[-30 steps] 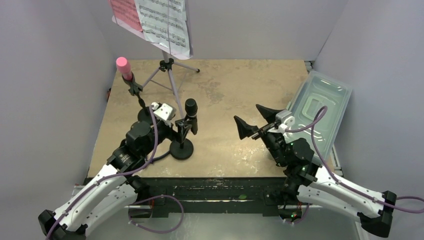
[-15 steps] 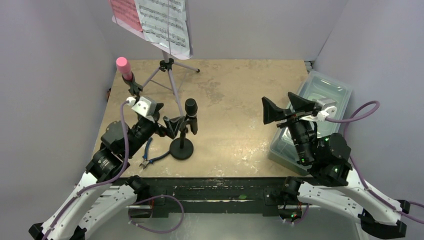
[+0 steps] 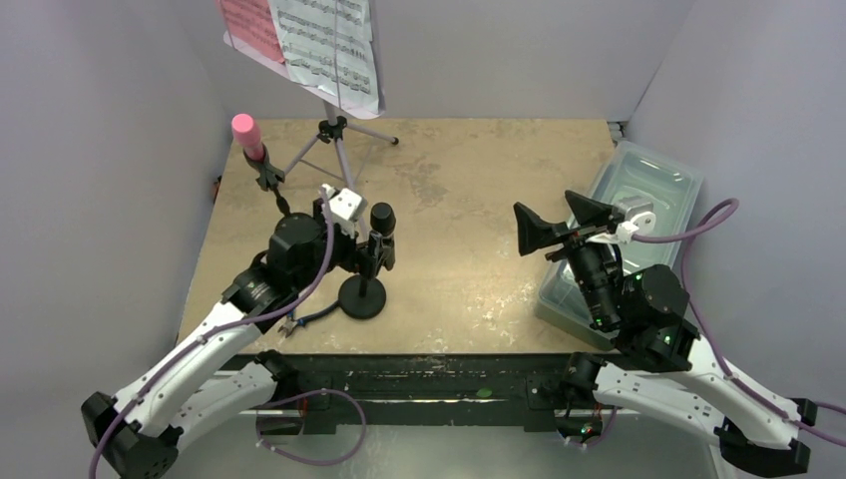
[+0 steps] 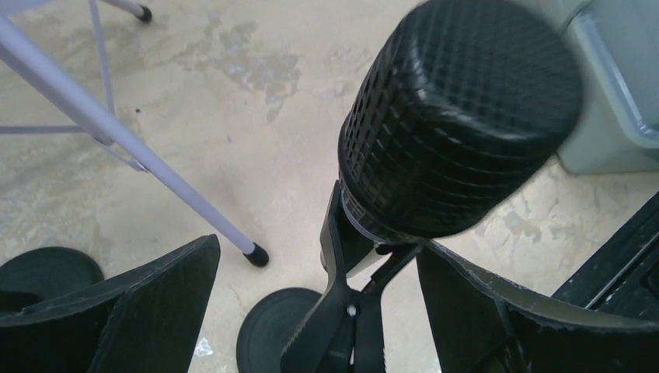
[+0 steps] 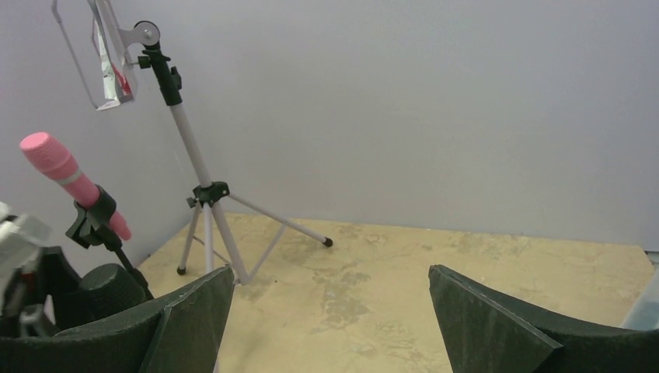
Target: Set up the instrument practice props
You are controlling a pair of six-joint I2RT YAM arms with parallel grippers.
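Left pincer (image 4: pixel 317 256) is wide open, jaws straddling the black microphone (image 4: pixel 458 116), with a gap showing on its left. The mic has a mesh head and sits tilted in a clip on a black round-base pole (image 3: pixel 361 297), 8 o'clock on the counter (image 3: pixel 479 180). Pink microphone (image 3: pixel 246 136) is clipped on its own pole at 10. Lavender tripod stand (image 3: pixel 339 165) at 11, pink and white pages (image 3: pixel 324 45) up top. Right pincer (image 3: pixel 559 222) is open and empty, in the air at 3.

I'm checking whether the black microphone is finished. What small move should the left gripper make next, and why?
Probably close the left gripper's jaws on the microphone's clip. The black microphone already sits in its clip above the round base, and the open jaws flank the clip without gripping it.
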